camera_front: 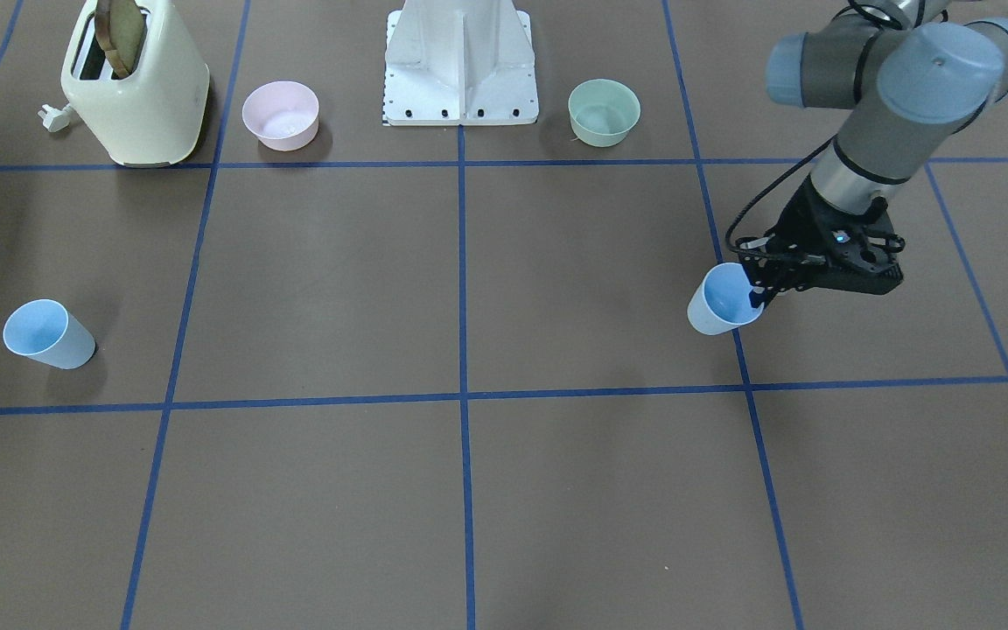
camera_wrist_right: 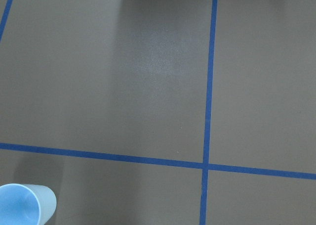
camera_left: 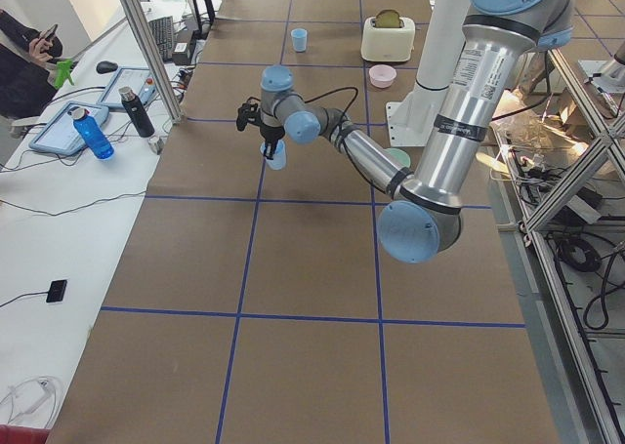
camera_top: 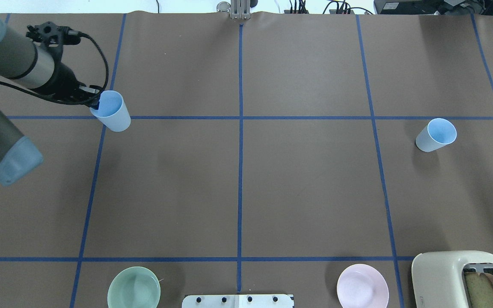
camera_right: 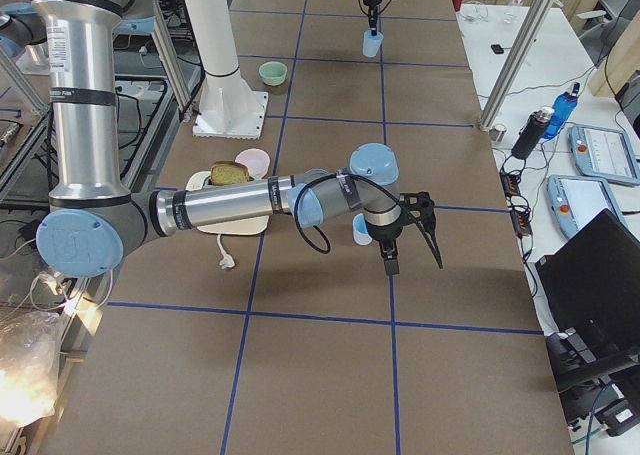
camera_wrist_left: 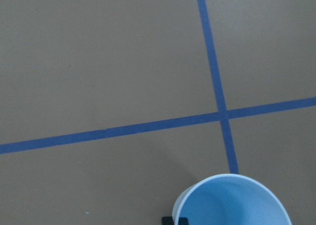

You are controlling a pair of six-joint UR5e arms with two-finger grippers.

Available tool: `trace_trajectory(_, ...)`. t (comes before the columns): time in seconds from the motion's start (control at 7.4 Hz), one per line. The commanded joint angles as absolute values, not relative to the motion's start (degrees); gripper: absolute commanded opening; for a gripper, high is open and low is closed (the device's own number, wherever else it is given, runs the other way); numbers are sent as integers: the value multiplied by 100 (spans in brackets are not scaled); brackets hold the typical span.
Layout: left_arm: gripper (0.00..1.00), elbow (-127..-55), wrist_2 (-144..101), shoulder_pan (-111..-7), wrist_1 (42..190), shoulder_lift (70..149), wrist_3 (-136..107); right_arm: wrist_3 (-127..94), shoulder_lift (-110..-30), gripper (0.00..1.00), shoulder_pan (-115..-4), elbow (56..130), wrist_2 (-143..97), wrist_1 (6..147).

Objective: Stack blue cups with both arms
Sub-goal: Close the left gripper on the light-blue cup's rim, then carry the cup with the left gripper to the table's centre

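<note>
Counter (camera_front: 469, 490) width lies between the two blue cups, which stand well apart. On its own side the left arm (camera_front: 898, 122) reaches out, and the left gripper (camera_front: 762, 293) has its jaws pinched on the rim of the held cup (camera_front: 723, 299), one finger inside. That cup is clear of the counter. The free cup (camera_top: 436, 135) stands upright, mouth up, toward the robot's right. The right arm (camera_right: 230, 207) is the nearer one, with the right gripper (camera_right: 414, 263) just beside that cup; its jaws stand open.
</note>
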State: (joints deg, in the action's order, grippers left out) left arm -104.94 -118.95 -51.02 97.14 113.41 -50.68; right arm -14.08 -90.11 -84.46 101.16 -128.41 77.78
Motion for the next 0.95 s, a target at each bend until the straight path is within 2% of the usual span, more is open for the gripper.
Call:
trace_trajectory(0.0, 0, -10102, -11262, -4267, 9176, 12519, -5981, -1415, -8991, 100, -8438, 10116, -12841, 7778)
trace_trajectory(0.27, 0, -9398, -10735, -3624, 9193, 13348, -6459, -1554, -8974, 100, -8403, 10116, -12867, 7778)
trace_trajectory(0.81, 0, -9299, -10371, -3033, 9255, 13430, -6521, -1679, -8974, 100, -8341, 10125, -12858, 7717)
